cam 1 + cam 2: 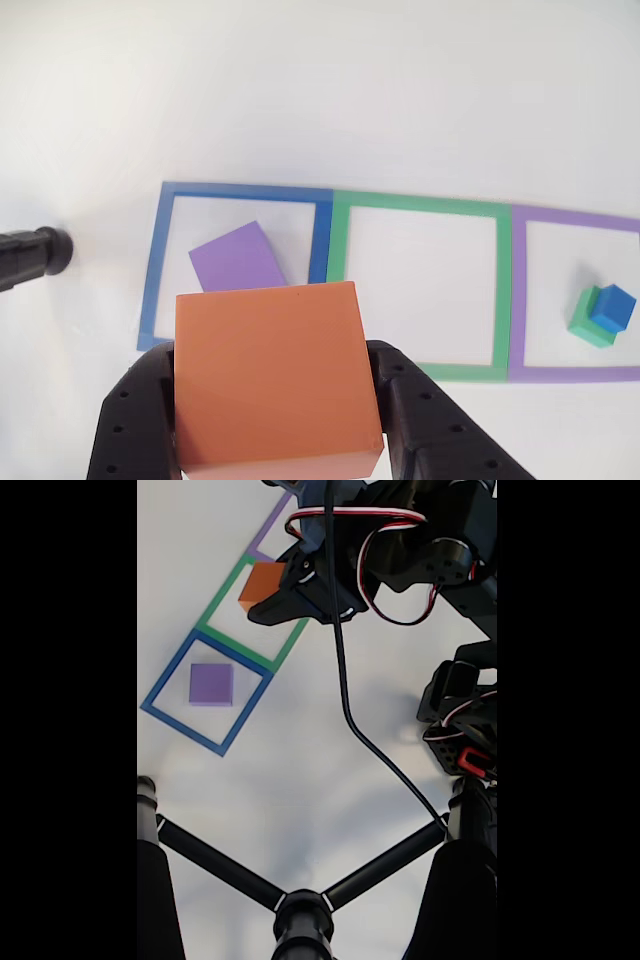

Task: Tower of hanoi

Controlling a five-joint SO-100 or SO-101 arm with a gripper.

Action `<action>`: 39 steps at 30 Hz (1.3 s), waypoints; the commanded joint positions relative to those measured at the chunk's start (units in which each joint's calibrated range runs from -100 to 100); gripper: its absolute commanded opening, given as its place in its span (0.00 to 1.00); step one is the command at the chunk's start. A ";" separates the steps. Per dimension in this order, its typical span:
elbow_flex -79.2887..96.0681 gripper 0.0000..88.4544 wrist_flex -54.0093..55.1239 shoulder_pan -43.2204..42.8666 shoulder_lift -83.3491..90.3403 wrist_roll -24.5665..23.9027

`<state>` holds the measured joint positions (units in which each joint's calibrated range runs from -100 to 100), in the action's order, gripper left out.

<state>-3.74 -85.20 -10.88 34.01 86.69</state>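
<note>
Big orange cube (pixel 268 378) pinched betw. black gripper (pixel 275 420) fingers, one finger pressed on each side, held above the white table (pixel 320 90); in fixed view orange cube (pixel 262 583) hangs over green square outline (pixel 222 632). Three taped outlines in a row in other view: blue frame (pixel 158 260) left, green frame (pixel 420 207) mid, purple frame (pixel 575 220) right. Flat purple cube (pixel 238 258) inside blue frame, apart from its borders. Small green cube (pixel 588 325) in purple frame w/ smaller blue cube (pixel 611 308) stacked on top. Black tripod legs (pixel 300 910) at bottom of fixed view.
</note>
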 commanded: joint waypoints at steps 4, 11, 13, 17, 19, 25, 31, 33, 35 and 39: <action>17.51 0.13 16.77 -3.49 7.18 10.37; 45.68 0.13 45.09 -5.01 10.79 13.31; 52.95 0.13 55.13 -5.39 9.99 13.31; 65.85 0.14 76.98 -6.31 5.26 13.31; 68.21 0.14 82.16 -6.69 2.05 13.31; 73.66 0.14 98.76 -7.91 -7.72 13.31; 73.48 0.14 111.95 -8.60 -19.66 13.31; 72.48 0.14 115.11 -8.83 -23.35 13.31; 71.21 0.14 117.05 -8.90 -26.39 13.31; 69.76 0.14 119.15 -9.44 -29.84 13.31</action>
<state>68.86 30.51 -19.34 4.95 99.22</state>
